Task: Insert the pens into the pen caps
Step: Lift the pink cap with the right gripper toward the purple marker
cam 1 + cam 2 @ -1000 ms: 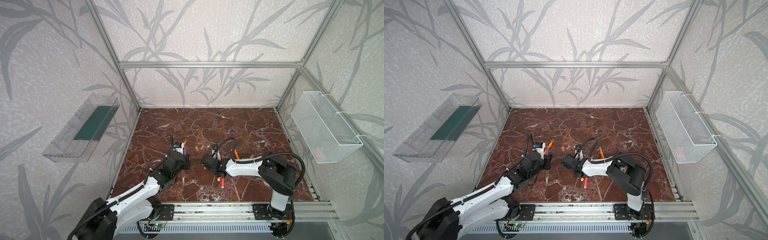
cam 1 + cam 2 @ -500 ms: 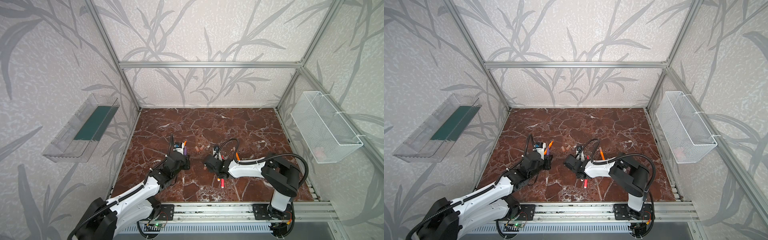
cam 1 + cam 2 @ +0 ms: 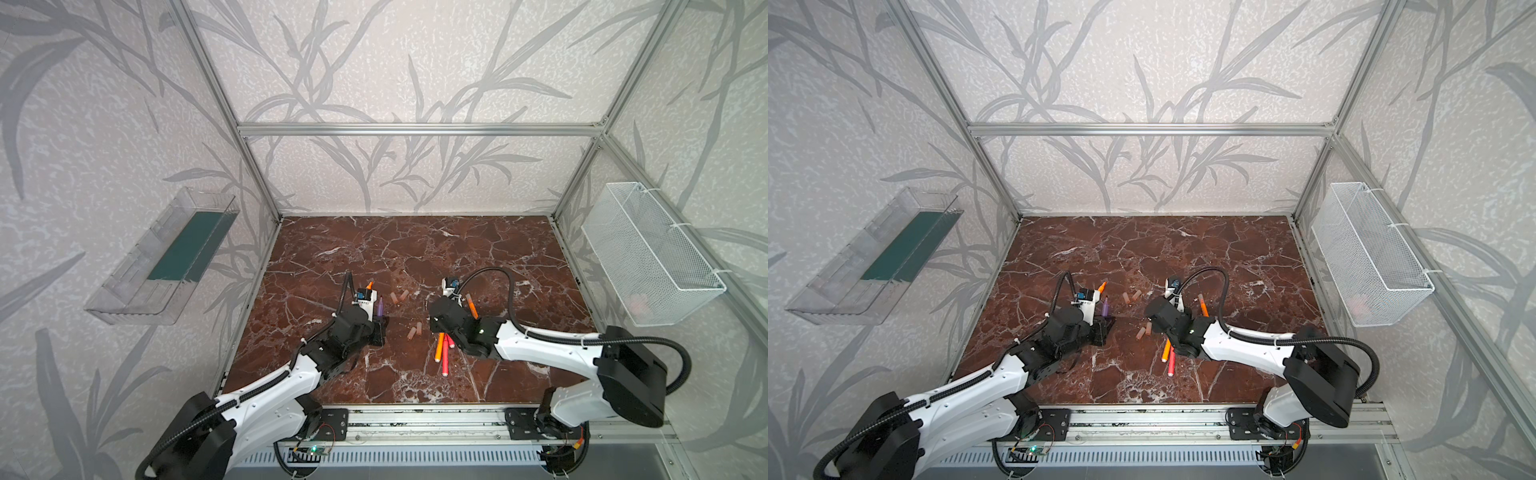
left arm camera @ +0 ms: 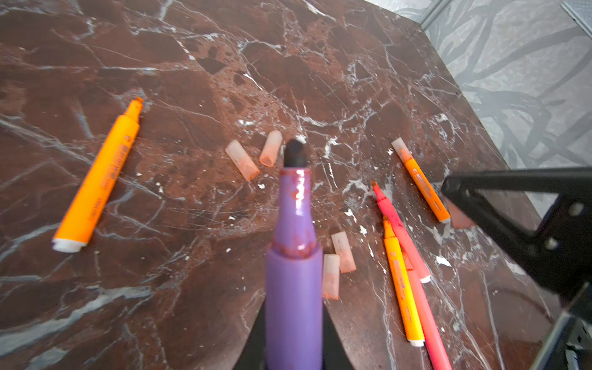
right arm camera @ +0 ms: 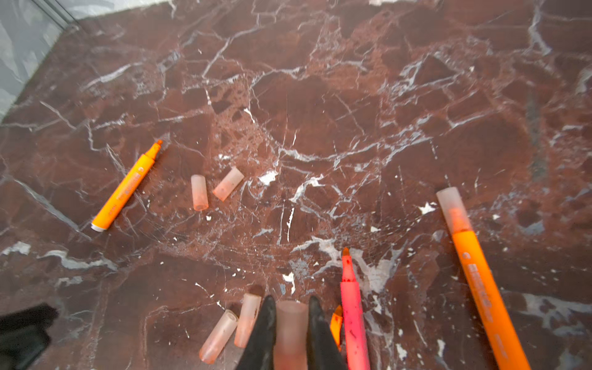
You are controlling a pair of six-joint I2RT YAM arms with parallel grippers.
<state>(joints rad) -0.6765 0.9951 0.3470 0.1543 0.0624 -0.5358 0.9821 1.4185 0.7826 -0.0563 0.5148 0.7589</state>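
Red marble tabletop (image 3: 415, 249) here. The left gripper (image 4: 294, 320) is clamped on the purple pen (image 4: 293, 272), dark tip pointing straight out from the jaws, well apart from the capped orange pen (image 5: 477, 275). The right gripper (image 5: 291, 317) pinches a pen cap (image 5: 291, 333) lengthwise, near that pen.

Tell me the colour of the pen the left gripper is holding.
The pen is purple with a black tip, seen best in the left wrist view.

Purple pen (image 4: 294, 275) rear out of frame.
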